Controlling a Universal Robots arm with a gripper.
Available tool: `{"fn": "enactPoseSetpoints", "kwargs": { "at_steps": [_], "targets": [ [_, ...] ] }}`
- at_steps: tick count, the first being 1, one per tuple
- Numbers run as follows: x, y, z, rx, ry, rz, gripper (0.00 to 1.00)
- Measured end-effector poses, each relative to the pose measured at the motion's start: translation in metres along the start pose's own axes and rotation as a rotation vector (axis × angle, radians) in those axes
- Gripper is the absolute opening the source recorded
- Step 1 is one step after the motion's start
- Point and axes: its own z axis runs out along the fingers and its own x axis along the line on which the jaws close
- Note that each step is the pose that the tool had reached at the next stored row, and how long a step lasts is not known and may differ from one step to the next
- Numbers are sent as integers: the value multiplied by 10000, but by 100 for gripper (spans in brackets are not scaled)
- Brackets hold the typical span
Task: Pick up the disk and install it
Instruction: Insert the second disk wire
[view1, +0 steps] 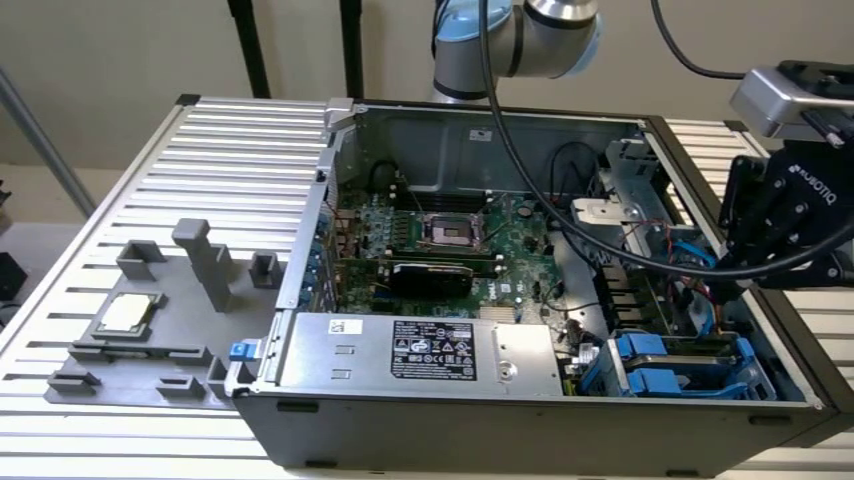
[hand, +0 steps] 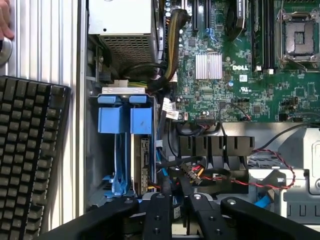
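Note:
The disk (hand: 143, 162) stands on edge in the drive bay at the corner of the open computer case, its bright blue bracket (hand: 141, 120) on top. A second blue bracket (hand: 111, 119) sits beside it. In the exterior view the blue brackets (view1: 657, 352) lie at the case's near corner on the exterior view's right. My black gripper (view1: 767, 250) hangs over the case's side on the exterior view's right, above and behind the bay. In the wrist view the gripper (hand: 176, 192) is down among the cables to the right of the bay, its fingers closing on a cable connector between them.
A silver power supply box (view1: 414, 355) fills the case's front next to the bay. The green motherboard (view1: 441, 240) lies behind it. Loose red and black cables (hand: 235, 177) run near the fingers. A grey fixture with a square chip (view1: 124, 315) sits on the slatted table. A black keyboard (hand: 30, 160) and a hand (hand: 5, 20) are beside the case.

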Motion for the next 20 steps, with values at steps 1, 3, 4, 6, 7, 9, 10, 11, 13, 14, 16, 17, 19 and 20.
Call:
{"fn": "enactPoseSetpoints", "kwargs": {
  "at_steps": [1, 3, 4, 6, 7, 9, 10, 11, 13, 14, 16, 17, 19, 20],
  "targets": [
    [-6, -1, 4, 1, 25, 2, 17],
    [-16, -2, 10, 1, 72, 7, 17],
    [-21, -2, 11, 2, 93, 9, 17],
    [-34, -2, 11, 2, 105, 9, 17],
    [-45, -1, 5, 2, 106, 9, 17],
    [-67, 12, -20, 2, 105, 9, 17],
    [-83, 25, -38, 2, 104, 8, 17],
    [-95, 43, -60, 2, 107, 9, 17],
    [-117, 92, -111, 2, 108, 9, 17],
    [-122, 124, -127, 2, 106, 9, 17],
    [-122, 208, -127, 3, 105, 9, 17],
    [-121, 253, -124, 10, 106, 9, 17],
    [-118, 341, -107, 46, 104, 10, 17],
    [-113, 383, -94, 74, 104, 10, 17]
  ]
}}
